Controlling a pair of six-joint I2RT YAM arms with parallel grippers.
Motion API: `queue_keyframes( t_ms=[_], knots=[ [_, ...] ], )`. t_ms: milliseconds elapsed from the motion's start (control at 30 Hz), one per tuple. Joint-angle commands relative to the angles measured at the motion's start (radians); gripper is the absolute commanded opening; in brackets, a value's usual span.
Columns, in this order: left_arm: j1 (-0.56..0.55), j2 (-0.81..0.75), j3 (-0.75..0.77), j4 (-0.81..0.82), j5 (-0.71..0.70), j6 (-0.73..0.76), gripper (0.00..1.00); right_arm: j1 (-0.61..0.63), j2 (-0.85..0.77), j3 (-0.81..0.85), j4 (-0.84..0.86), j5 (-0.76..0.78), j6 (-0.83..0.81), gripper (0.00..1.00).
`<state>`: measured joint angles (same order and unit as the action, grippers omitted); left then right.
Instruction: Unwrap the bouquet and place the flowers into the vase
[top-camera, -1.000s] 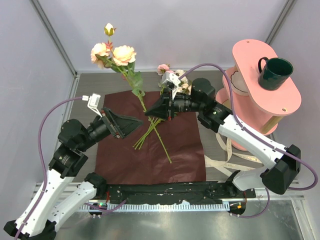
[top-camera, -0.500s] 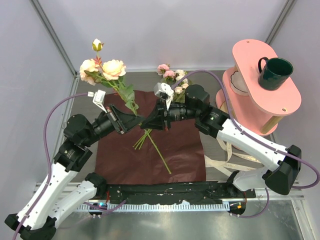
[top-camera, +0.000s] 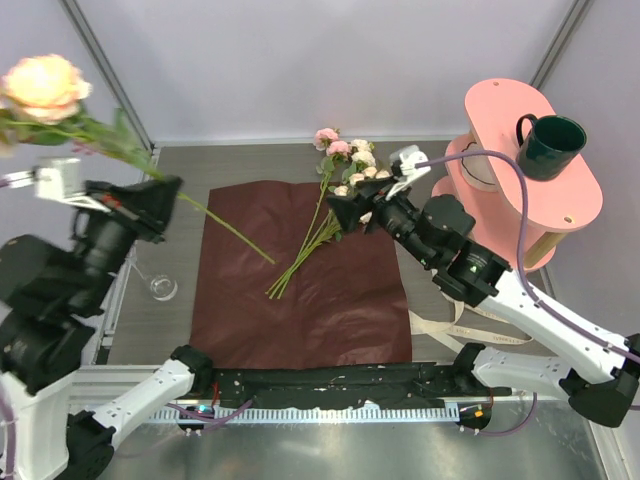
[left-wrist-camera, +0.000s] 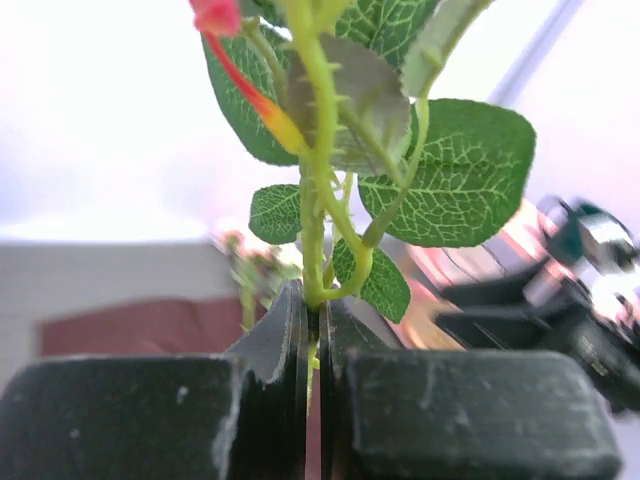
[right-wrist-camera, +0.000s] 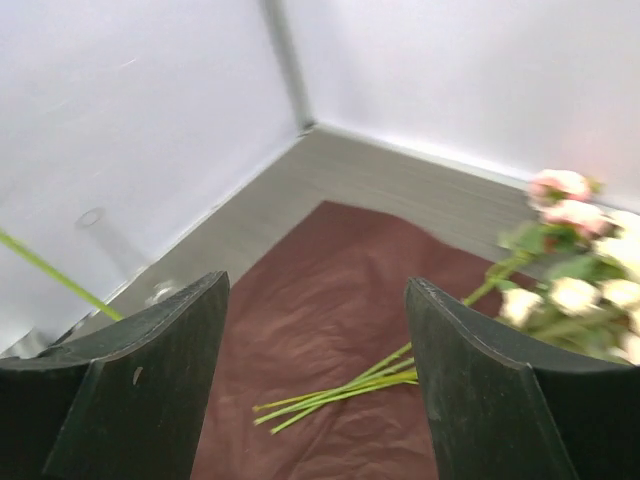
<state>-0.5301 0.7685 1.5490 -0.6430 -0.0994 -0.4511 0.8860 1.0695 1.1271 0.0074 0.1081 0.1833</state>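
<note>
Dark red paper (top-camera: 320, 310) lies spread flat on the table (top-camera: 250, 160), and everything gets placed from it. Off the paper's right edge a cream ribbon (top-camera: 440, 325) trails loose. Beyond that is a pink stand (top-camera: 500, 105) with a green mug (top-camera: 550, 145) on top, and what the mug holds can't be told. The flowers (top-camera: 345, 165) lie on the paper's far half, blooms at the far edge and stems fanning in towards the middle.

One long stem (top-camera: 225, 225) slants across above the paper's left part, and it belongs to a peach rose (top-camera: 42, 85) carried high. Whether its lower end touches the paper I can't tell.

The vase (top-camera: 162, 288) stands upright just off the paper's left edge, and it looks empty from above.

The left arm is reared up high, left of the paper. The left claw (left-wrist-camera: 312, 310) is clamped tight on that stem, just below the leaves.

The right arm reaches in from the paper's right side. The right claw (right-wrist-camera: 315, 288) hangs over the paper's far-right part beside the blooms, its jaws spread wide with nothing in them.
</note>
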Motion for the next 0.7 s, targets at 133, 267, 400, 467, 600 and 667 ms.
queue_keyframes(
  t_ms=[133,267,400,467,600,667],
  knots=[
    [0.001,0.106,0.391,-0.162,-0.508,0.423,0.00,-0.001,-0.091,-0.082,0.040,0.324,0.012,0.77],
    [0.001,0.153,0.520,-0.201,-0.653,0.515,0.00,-0.001,-0.089,-0.092,0.039,0.306,-0.004,0.77],
    [0.001,0.161,0.560,-0.166,-0.749,0.594,0.00,-0.001,-0.080,-0.095,0.032,0.285,-0.007,0.77],
    [0.001,0.155,0.548,-0.135,-0.770,0.626,0.00,-0.001,-0.075,-0.096,0.036,0.281,-0.007,0.77],
    [0.001,0.155,0.505,-0.101,-0.803,0.664,0.00,-0.001,-0.066,-0.107,0.051,0.277,-0.002,0.77],
    [0.001,0.140,0.435,-0.043,-0.815,0.687,0.00,0.001,-0.062,-0.110,0.051,0.271,0.001,0.77]
  ],
)
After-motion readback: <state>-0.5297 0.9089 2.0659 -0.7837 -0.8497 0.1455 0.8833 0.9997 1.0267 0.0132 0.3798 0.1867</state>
